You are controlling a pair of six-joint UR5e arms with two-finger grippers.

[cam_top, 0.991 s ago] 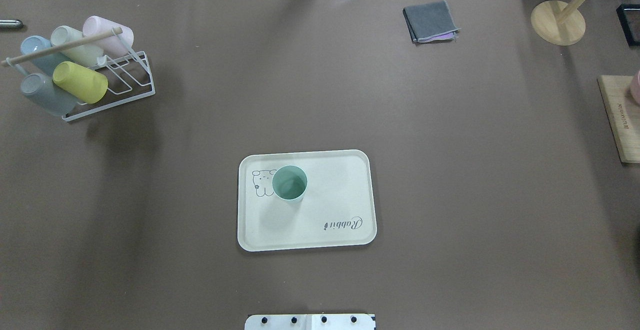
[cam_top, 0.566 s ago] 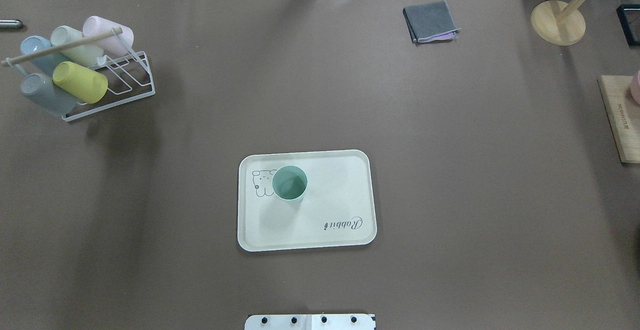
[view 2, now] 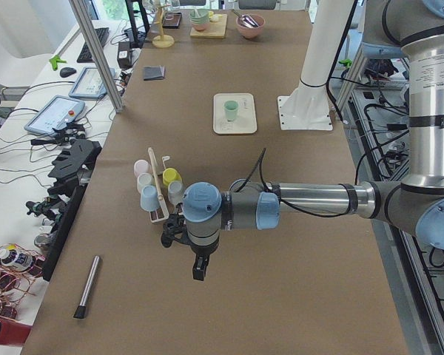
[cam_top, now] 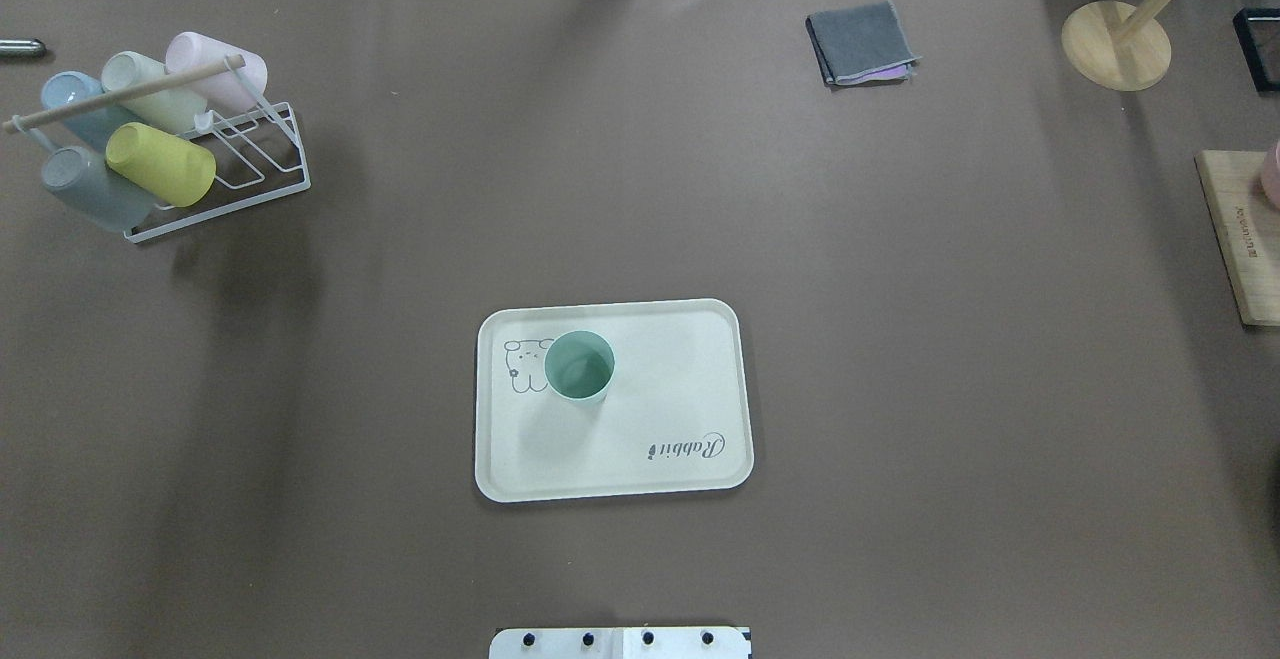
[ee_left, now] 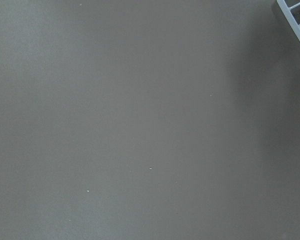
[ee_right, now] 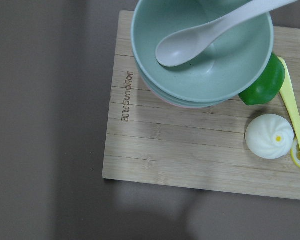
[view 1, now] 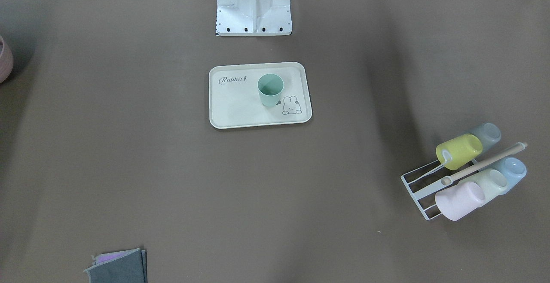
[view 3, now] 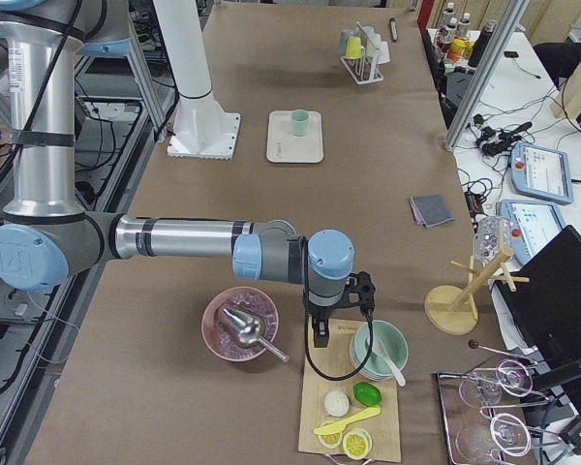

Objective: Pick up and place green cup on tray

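Observation:
The mint-green cup (cam_top: 579,366) stands upright on the cream "Rabbit" tray (cam_top: 660,409), on its left part beside the bunny drawing; it also shows in the front view (view 1: 270,89) on the tray (view 1: 236,102). Neither gripper is in the overhead or front view. My left gripper (view 2: 198,270) hangs over bare table near the cup rack, far from the tray. My right gripper (view 3: 320,337) hangs over a wooden board at the table's other end. I cannot tell whether either is open or shut. Nothing shows between their fingers.
A white wire rack (cam_top: 250,154) holds several pastel cups, among them a yellow-green one (cam_top: 160,164), at the far left. A folded grey cloth (cam_top: 862,42), a wooden stand (cam_top: 1115,44) and a cutting board (cam_top: 1240,239) lie to the right. The board carries a green bowl with a spoon (ee_right: 202,50).

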